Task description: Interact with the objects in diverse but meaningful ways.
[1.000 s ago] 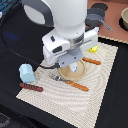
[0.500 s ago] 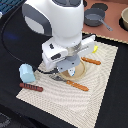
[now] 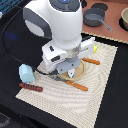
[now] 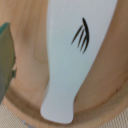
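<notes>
My gripper [image 3: 66,73] hangs low over a round wooden plate [image 3: 78,73] on the striped mat, and its fingers are hidden under the white wrist. The wrist view shows a small white oblong piece [image 4: 75,55] with black strokes lying on the plate [image 4: 30,45]. A blurred grey-green shape [image 4: 4,60] sits at that view's edge. A pale blue cup [image 3: 26,73] and a dark red-brown sausage [image 3: 31,87] lie at the exterior view's left. A yellow packet [image 3: 93,48] peeks out behind the arm.
An orange-brown sausage stick and an orange-handled fork lie beside the plate. A grey pot and a tan bowl [image 3: 124,17] stand at the back on the exterior view's right. The striped mat [image 3: 100,95] lies on a black table.
The arm has sunk slightly lower over the wooden plate. The cup, sausages and packet have not moved.
</notes>
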{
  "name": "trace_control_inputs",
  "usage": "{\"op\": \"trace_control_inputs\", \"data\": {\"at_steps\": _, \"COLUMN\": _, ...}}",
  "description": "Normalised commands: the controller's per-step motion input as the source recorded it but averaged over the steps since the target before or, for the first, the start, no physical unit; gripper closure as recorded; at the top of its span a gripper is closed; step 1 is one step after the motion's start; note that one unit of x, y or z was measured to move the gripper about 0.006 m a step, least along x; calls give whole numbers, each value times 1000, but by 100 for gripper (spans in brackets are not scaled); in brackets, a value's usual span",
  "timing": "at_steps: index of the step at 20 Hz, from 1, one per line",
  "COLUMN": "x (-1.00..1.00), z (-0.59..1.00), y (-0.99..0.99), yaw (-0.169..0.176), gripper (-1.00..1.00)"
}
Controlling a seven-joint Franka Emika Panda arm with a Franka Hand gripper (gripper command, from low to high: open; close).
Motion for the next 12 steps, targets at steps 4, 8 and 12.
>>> {"op": "trace_control_inputs", "data": {"at_steps": 4, "x": -11, "z": 1000, "y": -47, "yaw": 86, "gripper": -100}}
{"op": "trace_control_inputs", "data": {"at_steps": 8, "x": 0, "z": 858, "y": -6, "yaw": 120, "gripper": -100}}
{"op": "trace_control_inputs", "data": {"at_steps": 12, "x": -245, "z": 331, "y": -31, "yaw": 192, "gripper": -100}}
